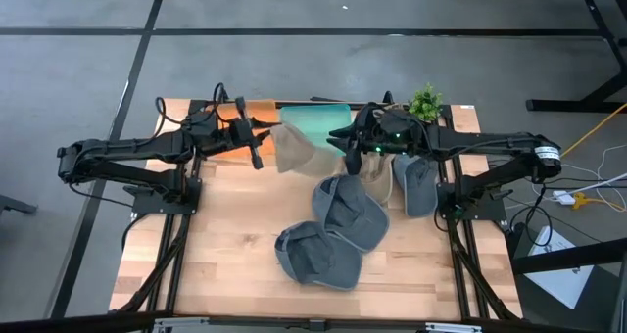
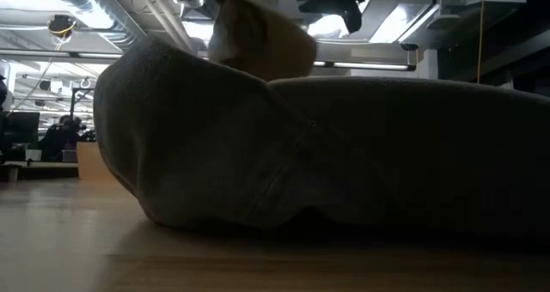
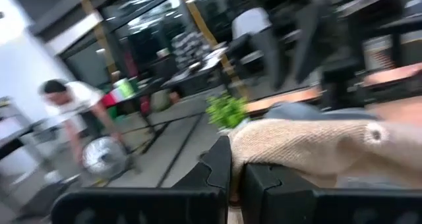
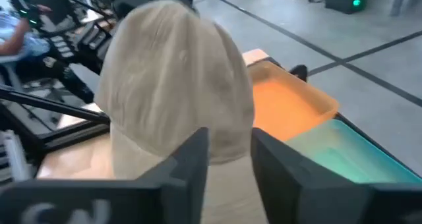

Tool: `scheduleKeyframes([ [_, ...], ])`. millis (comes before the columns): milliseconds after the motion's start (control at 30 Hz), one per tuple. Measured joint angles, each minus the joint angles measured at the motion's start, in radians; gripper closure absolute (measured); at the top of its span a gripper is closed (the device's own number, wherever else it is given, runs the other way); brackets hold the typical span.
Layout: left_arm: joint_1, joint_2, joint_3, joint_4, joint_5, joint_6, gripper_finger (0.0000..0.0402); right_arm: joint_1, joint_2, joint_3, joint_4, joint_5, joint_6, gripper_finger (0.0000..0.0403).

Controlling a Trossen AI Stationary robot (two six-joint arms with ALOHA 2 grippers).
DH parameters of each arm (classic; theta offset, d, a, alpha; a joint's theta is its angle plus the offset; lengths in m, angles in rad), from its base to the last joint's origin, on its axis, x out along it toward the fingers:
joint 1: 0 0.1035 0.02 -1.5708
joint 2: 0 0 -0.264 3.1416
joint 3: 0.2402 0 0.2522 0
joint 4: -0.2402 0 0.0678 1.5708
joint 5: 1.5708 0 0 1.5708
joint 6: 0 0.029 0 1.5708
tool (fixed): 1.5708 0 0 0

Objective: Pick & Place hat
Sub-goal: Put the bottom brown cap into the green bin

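Note:
A beige hat (image 1: pixel 299 149) hangs in the air above the table's far middle, in front of a green tray (image 1: pixel 318 119) and an orange tray (image 1: pixel 235 113). My left gripper (image 1: pixel 261 143) is at its left side and my right gripper (image 1: pixel 343 140) at its right side, only the left one shut on it. In the low view the beige hat (image 2: pixel 258 34) shows high up, clear of the table. The right wrist view faces the hat's rounded crown (image 4: pixel 175 72). Three grey hats (image 1: pixel 348 211) (image 1: pixel 315 257) (image 1: pixel 416 184) lie on the table. My left gripper pinches the beige hat's edge (image 3: pixel 254 155) between its two fingers, coming level from the table's left. The hat is lifted clear and stretches away from the fingers. My right gripper has its two fingers open around the hat's lower rim (image 4: pixel 231 148), coming level from the table's right; the crown stands above the fingers.
A small green plant (image 1: pixel 424 103) stands at the table's far right. One grey hat (image 2: pixel 326 155) fills the low view close to the camera. Bare wood (image 1: pixel 235 235) lies on the near left. A person (image 3: pixel 72 102) bends over in the room beyond.

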Motion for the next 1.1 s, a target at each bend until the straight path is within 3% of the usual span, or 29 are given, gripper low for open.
scheduleKeyframes([
  [267,0.0,0.029,0.0,0.045,0.132,-0.058,0.0397,-0.003,0.071,0.0,0.132,-0.081,0.055,0.0136],
  [433,0.0,0.065,0.0,0.124,0.175,-0.096,0.0397,-0.003,0.156,0.0,0.247,-0.162,0.071,0.0079],
  [633,-0.014,0.091,0.0,0.169,0.245,-0.139,0.0397,-0.003,0.215,0.0,0.353,-0.187,0.1,0.007],
  [1000,-0.029,0.105,0.0,0.188,0.252,-0.151,0.0398,-0.003,0.336,0.0,0.541,-0.353,0.236,0.0081],
  [1100,-0.028,0.105,0.0,0.182,0.235,-0.151,0.0396,-0.003,0.346,0.0,0.584,-0.357,0.24,0.0096],
])
